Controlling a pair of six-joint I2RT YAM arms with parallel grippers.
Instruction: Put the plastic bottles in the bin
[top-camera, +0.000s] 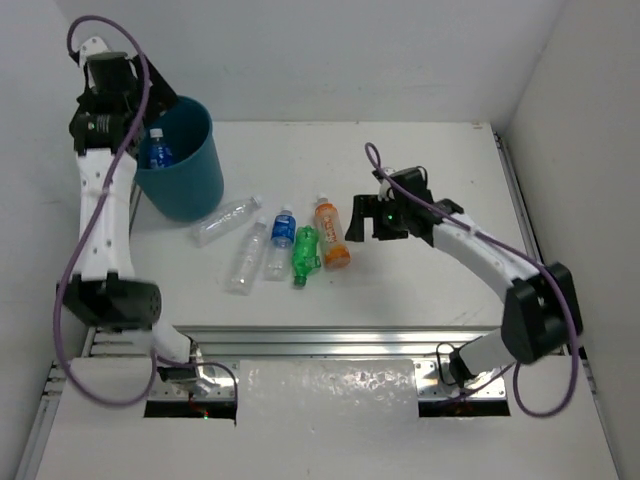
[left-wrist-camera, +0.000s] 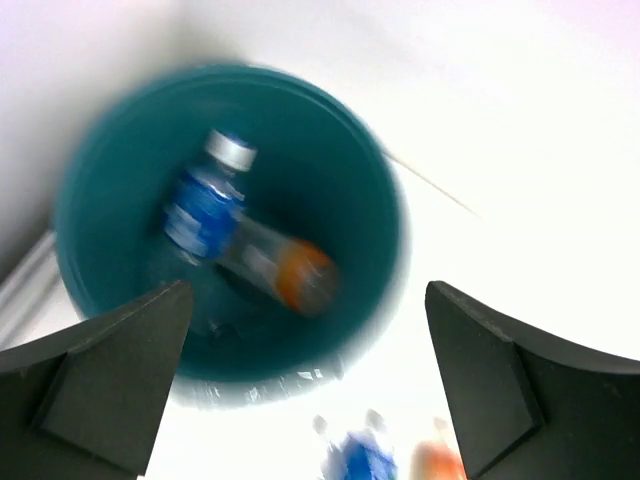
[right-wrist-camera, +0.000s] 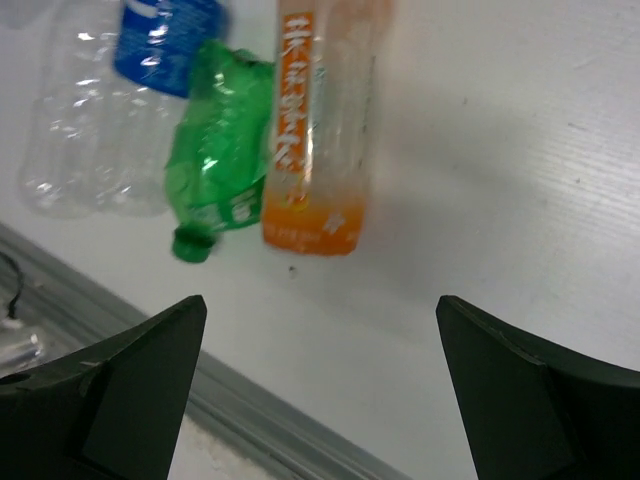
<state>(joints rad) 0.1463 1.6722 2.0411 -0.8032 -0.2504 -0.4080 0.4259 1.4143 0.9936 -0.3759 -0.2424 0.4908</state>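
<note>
Left wrist view: left gripper (left-wrist-camera: 305, 300) wide open above the bin (left-wrist-camera: 370, 200), two bottles (left-wrist-camera: 205, 210) lying inside it. Right gripper (right-wrist-camera: 320, 310), also wide open, hovers by the orange bottle (right-wrist-camera: 315, 130) on the table (right-wrist-camera: 500, 150).

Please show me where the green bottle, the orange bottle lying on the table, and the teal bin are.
green bottle (right-wrist-camera: 222, 150), right wrist view, middle of its crumpled body.
orange bottle (right-wrist-camera: 318, 130), right wrist view, middle of its body.
bin (top-camera: 195, 187), top external view, on its outer wall.
</note>
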